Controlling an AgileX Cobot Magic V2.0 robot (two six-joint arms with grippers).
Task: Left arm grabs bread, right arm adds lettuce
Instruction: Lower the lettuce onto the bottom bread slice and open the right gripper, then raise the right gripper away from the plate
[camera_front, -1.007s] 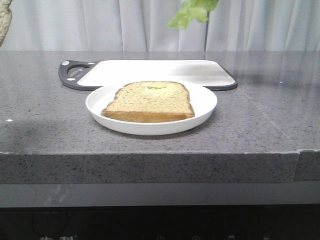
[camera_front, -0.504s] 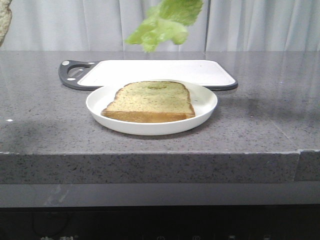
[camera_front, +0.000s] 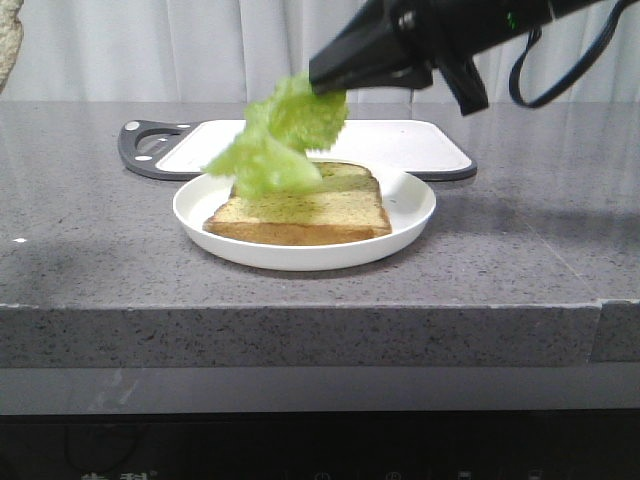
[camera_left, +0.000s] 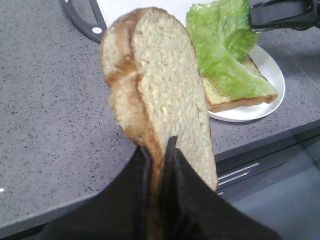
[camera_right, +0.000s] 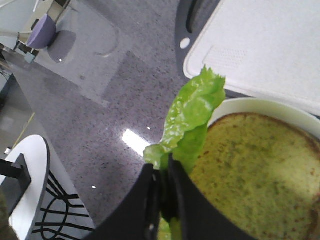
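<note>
R claw (camera_right: 162, 200) is being kept clamped on the lettuce (camera_front: 275, 140) stem end, so the leaf is being hung free below/ahead of the fingers. In front view the leaf tip is being draped onto the far-left part of the plated slice (camera_front: 330, 205); whether it's fully resting or just brushing can't be told. Leaf is being held by one edge, prob. so it can be laid flat across the slice w/o the claw touching it.

L claw (camera_left: 159, 165) is being kept closed on the bread (camera_left: 165, 95), gripped at its lower edge, slice held upright w/ crust edge toward the wrist cam. It's being held up off the worktop (camera_front: 100, 250), well to the left of the plate (camera_front: 410, 215) – judged as parked clear so R arm has room, and ready as top slice once lettuce is down.

Plate is sitting just in front of the cutting board (camera_front: 400, 145).

Next step est.: lettuce to be released centred on the plated slice. Risk: leaf overhanging the left side.
</note>
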